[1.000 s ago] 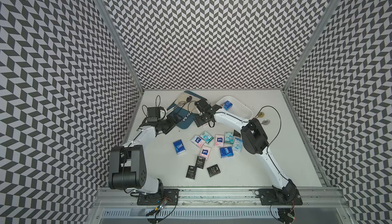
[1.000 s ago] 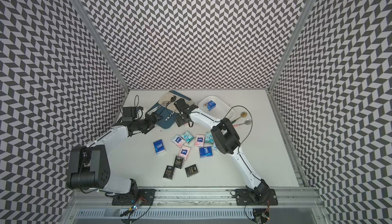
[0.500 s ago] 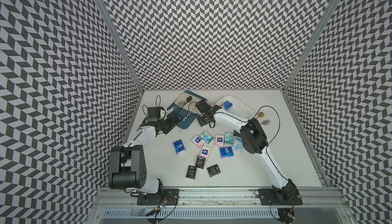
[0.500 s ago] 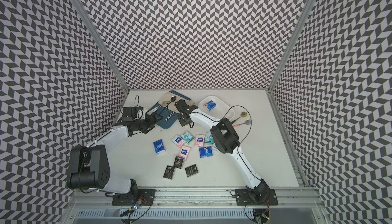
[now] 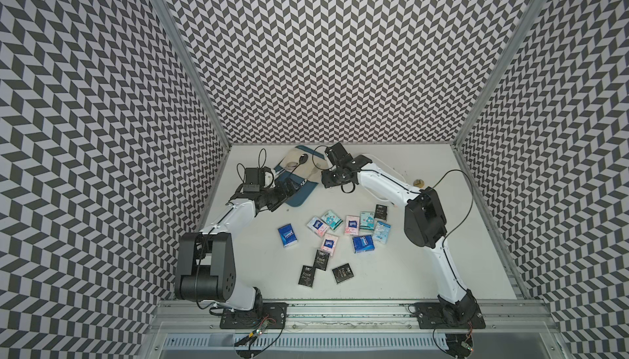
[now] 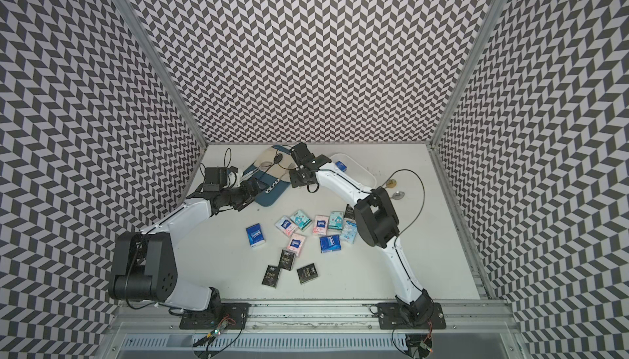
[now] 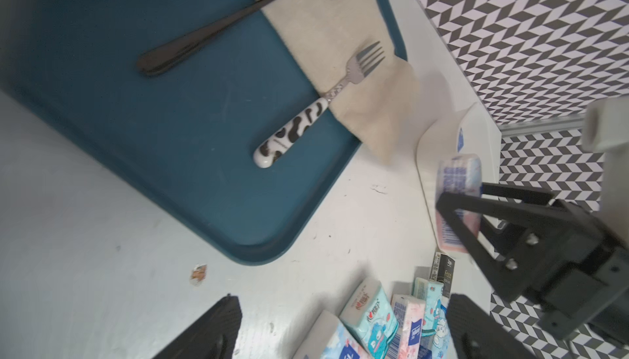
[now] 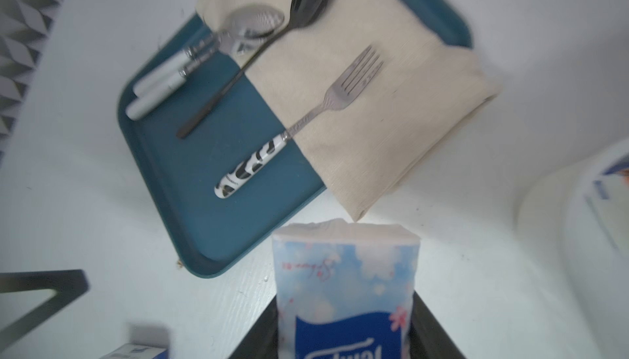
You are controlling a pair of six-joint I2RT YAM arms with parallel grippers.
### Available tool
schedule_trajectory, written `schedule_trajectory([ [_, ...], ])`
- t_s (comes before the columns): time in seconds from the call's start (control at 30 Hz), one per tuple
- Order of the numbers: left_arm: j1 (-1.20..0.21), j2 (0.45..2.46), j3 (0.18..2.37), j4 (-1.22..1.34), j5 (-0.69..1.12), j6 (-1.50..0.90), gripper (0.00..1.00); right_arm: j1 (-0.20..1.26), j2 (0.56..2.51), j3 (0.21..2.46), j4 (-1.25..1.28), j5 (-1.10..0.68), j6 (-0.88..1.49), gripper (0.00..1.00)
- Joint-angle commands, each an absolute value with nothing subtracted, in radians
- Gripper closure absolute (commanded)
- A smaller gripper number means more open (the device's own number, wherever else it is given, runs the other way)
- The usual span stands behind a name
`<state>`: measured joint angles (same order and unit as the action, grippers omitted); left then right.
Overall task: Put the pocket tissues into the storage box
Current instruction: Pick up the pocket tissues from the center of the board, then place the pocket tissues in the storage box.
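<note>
**Right jaws grip one packet beside the storage box; left jaws wide and empty**

**Top views.** Twelve pocket tissues (image 5: 352, 224) lie loose on the table (image 5: 391, 272) between the two arms: dark blue, pink, teal and black "Face" packets. The left gripper (image 5: 290, 185) sits over the near edge of the blue tray (image 5: 301, 197). The right arm (image 5: 381, 178) reaches across the back of the table, and its wrist covers its own jaws in both top views. In a top view the storage box (image 6: 360, 169) shows behind that arm, with a dark blue packet (image 6: 340, 166) lying inside.

**Left wrist.** Here the left jaws stand spread as wide as they go, holding nothing, with table and loose packets below them. This view alone shows the right gripper (image 7: 459, 197) from the side. Its jaws are closed on the narrow side edges of a pink-and-blue packet (image 7: 457, 173), held on end just beside the end of the storage box.

**Right wrist.** The held packet fills the gap between the right jaws, over bare table between tray and box. Only here does the whole tray load show: a beige cloth (image 8: 374, 119), a cow-patterned fork (image 8: 252, 166), a black spoon (image 8: 238, 75) and white-handled cutlery (image 8: 160, 81).
</note>
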<state>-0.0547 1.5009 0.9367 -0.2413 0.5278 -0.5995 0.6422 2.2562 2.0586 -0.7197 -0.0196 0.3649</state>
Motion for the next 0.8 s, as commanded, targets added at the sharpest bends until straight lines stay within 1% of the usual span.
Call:
schedule_trajectory([
  [0.0, -0.085, 1.515, 0.987, -0.246, 0.502, -0.586, 0.0, 0.566, 2.174, 1.986, -0.665, -0.046, 0.464, 0.49],
  [0.23, -0.107, 1.511, 0.998, -0.27, 0.474, -0.562, 0.0, 0.44, 2.058, 1.795, -0.556, -0.004, 0.542, 0.49],
  [0.43, -0.109, 1.505, 0.97, -0.267, 0.474, -0.562, 0.0, 0.338, 2.035, 1.668, -0.485, -0.055, 0.674, 0.49],
  [0.57, -0.11, 1.505, 0.964, -0.265, 0.474, -0.559, 0.0, 0.314, 2.046, 1.606, -0.422, -0.062, 0.784, 0.49],
  [0.77, -0.11, 1.498, 0.963, -0.273, 0.472, -0.554, 0.0, 0.304, 2.09, 1.591, -0.373, -0.037, 0.922, 0.49],
])
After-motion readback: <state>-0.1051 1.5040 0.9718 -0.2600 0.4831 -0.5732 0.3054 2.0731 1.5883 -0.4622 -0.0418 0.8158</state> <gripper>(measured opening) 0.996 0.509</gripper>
